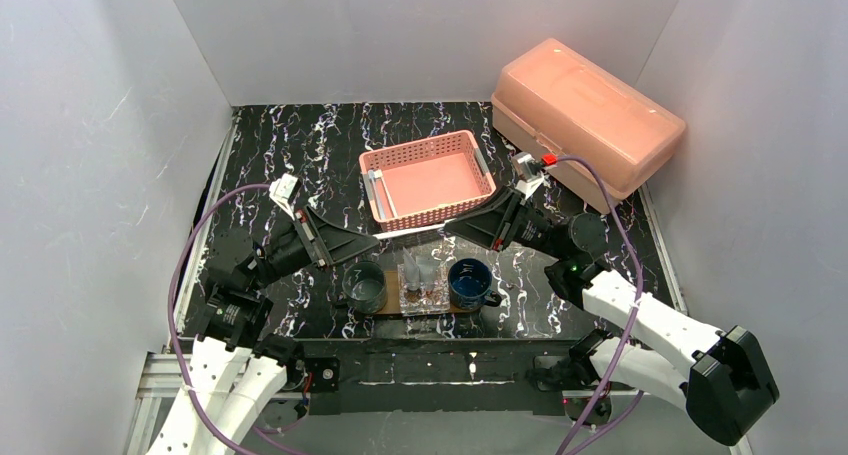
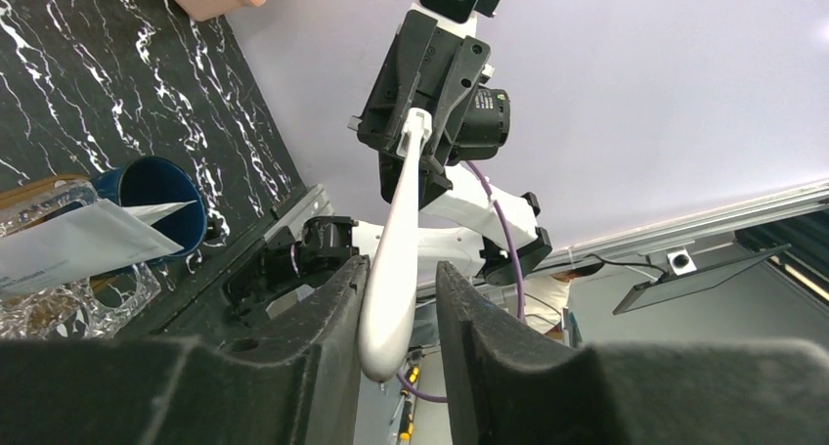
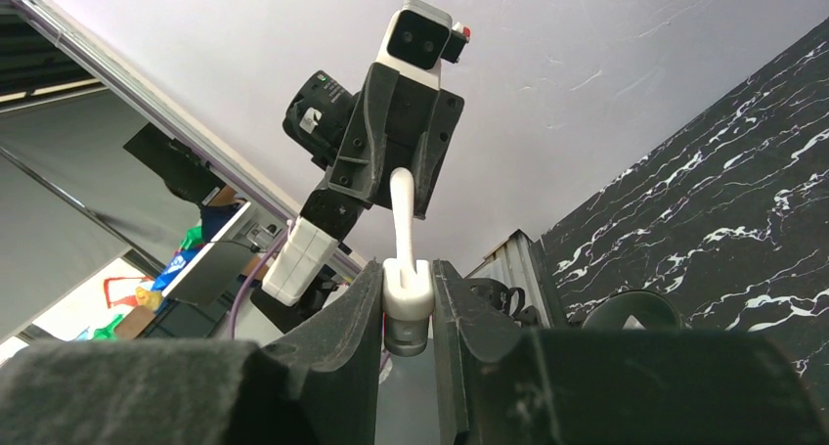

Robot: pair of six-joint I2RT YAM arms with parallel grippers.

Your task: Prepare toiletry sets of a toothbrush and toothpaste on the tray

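Spanning the gap between the two arms, the toothbrush (image 1: 410, 232) hangs level in the air above the tray (image 1: 392, 308), not touching any cup.

Right gripper (image 1: 452, 225): clenched on one end of the toothbrush. In the right wrist view both fingers (image 3: 357, 313) press against the white stem (image 3: 404, 287).

Left gripper (image 1: 365, 240): the rounded end of the toothbrush (image 2: 383, 337) sits between its jaws. It lies against one finger (image 2: 327, 318), with a visible gap to the other. Jaws slightly parted, so no firm clamp shows.

Tray: brown board at the middle of the desk's near edge, just in front of the arm bases. It carries three cups in a row:
- smoky grey-green cup (image 1: 363, 285) at the left end;
- clear faceted glass (image 1: 423, 287) in the middle, with white items standing in it;
- dark blue mug (image 1: 470, 282) at the right end.

The left wrist view shows a flat white tube (image 2: 78, 244) in the glass, its tip leaning over the mug's rim (image 2: 147, 205).

Pink mesh basket (image 1: 428, 178): mid-desk, behind the tray. A slim pale item (image 1: 377, 193) lies along its left wall.

Salmon lidded box (image 1: 585, 110): far right corner of the desk (image 1: 280, 155), lid closed.
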